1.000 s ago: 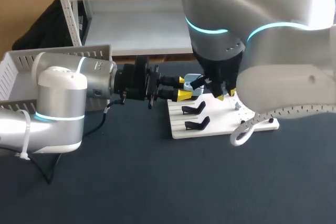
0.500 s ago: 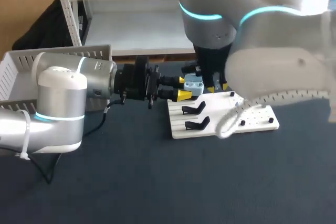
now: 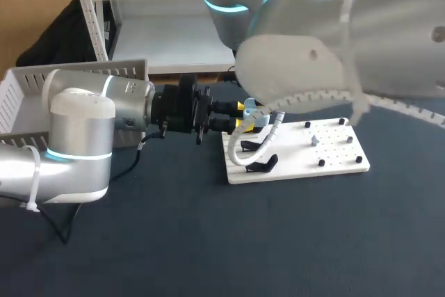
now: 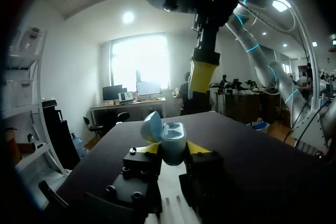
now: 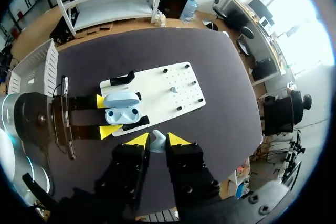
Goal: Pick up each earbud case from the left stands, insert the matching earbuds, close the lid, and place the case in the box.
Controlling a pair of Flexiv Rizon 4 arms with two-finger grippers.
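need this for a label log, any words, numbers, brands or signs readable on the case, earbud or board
No text can be read in any view.
Open pale blue plastic earbud case, between the left gripper's fingers: no print shows.
Small pale blue earbud, between the right gripper's fingers: too small to show any mark.
White perforated board: plain, only holes and black pegs.
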